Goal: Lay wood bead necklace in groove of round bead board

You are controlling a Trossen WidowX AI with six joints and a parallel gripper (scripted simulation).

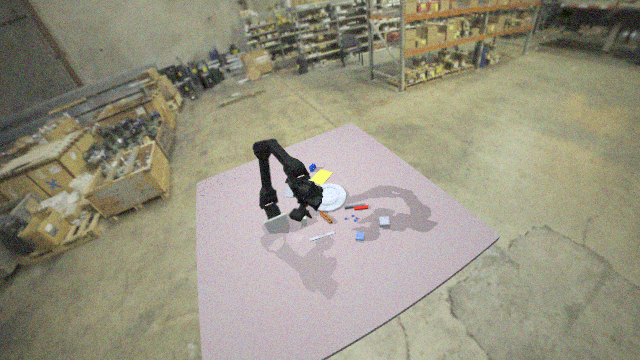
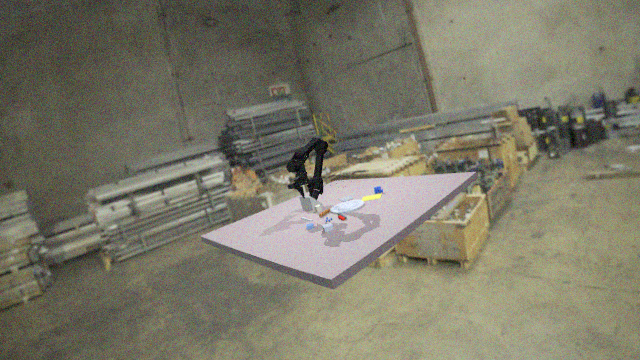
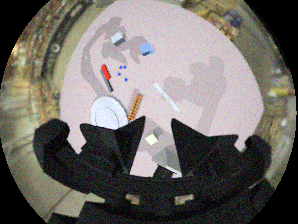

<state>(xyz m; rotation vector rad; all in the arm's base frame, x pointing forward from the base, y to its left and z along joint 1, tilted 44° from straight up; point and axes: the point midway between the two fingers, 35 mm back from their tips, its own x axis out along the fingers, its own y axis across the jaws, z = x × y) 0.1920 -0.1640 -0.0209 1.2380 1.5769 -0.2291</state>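
The wood bead necklace [image 1: 326, 217] [image 2: 324, 212] [image 3: 135, 107] looks like a short orange-brown double row of beads lying on the mat. The round bead board [image 1: 337, 197] [image 2: 347, 206] [image 3: 106, 112] is pale and disc-shaped, with faint rings, and lies beside the necklace. Its groove is too faint to make out well. My gripper [image 3: 158, 119] is partly open and empty, above the mat on the robot-base side of the necklace. In the wrist view the necklace lies beyond the left finger's tip, and that finger covers the board's lower edge.
A cream block [image 3: 151, 139] and a grey panel [image 1: 276, 224] [image 3: 167, 159] stand near the base. A white strip [image 1: 322, 236] [image 3: 166, 97], a red-and-grey tool [image 1: 361, 207] [image 3: 105, 72], blue bits, a blue block [image 1: 360, 236] [image 3: 146, 49] and a pale block [image 1: 384, 221] [image 3: 117, 38] lie around. A yellow sheet [image 1: 321, 176] [image 2: 371, 197] lies behind the board.
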